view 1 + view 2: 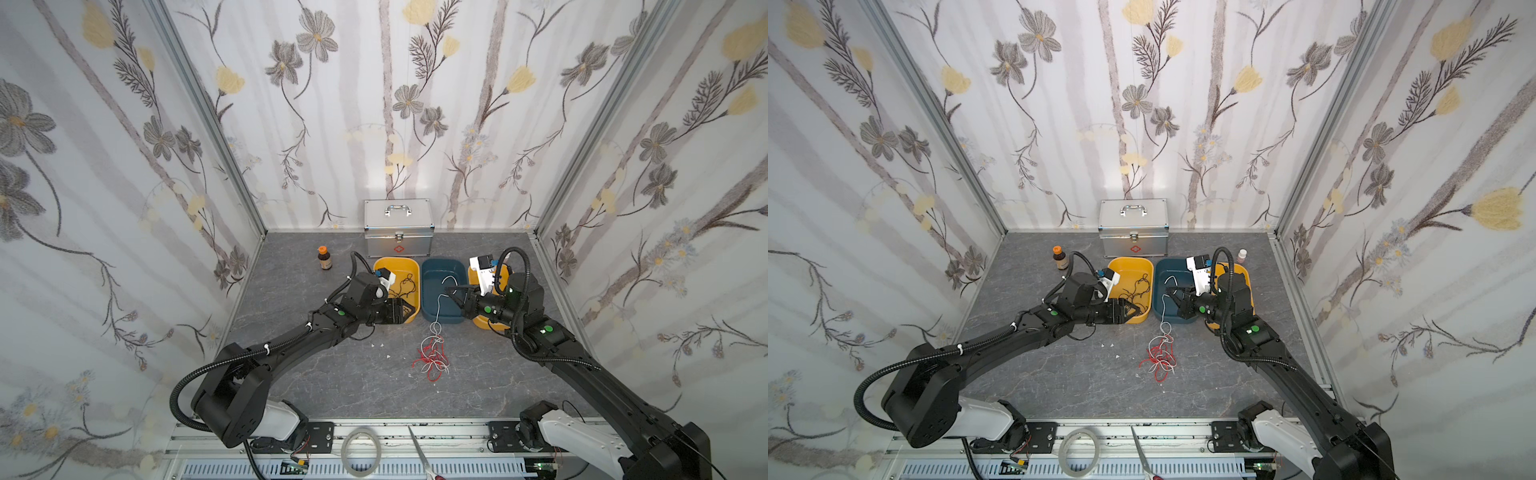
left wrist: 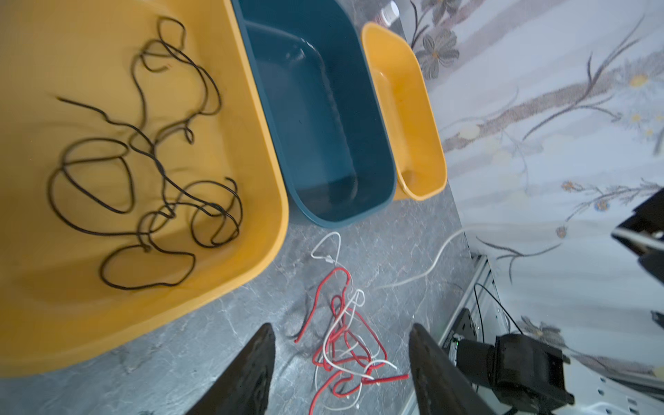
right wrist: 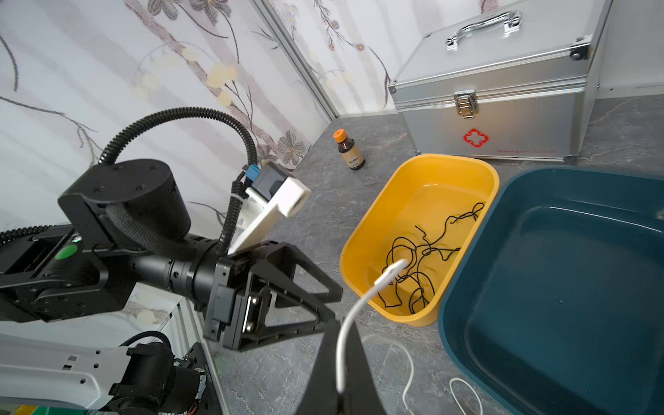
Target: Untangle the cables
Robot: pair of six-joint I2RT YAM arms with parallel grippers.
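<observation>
1. Cables lie in two places. The black cable (image 2: 160, 167) is alone in the left yellow tub (image 2: 251, 143). The white cable (image 3: 340, 345) and the red cable (image 2: 312, 312) are wound together in a tangle (image 1: 432, 359) on the table (image 1: 332, 374), just on the near side of the blue tub (image 1: 442, 322).
2. The right gripper (image 1: 453, 291) pinches the white cable near its end, above the blue tub. From there the cable hangs down over the near rim to the tangle.
3. The left gripper (image 2: 341, 325) has its fingers spread and holds nothing. It hovers at the near right corner of the left yellow tub.
4. We judge that the step in hand is to free the white cable from the red one. We should lift the white end slowly, up and toward the far side, so that its loops slide out and do not tighten.
5. If the red cable rises with it, we think the left gripper should come down and pin a red strand to the table, apart from the white loops.
6. We lower the white cable into the blue tub only when no red strand hangs on it.
</observation>
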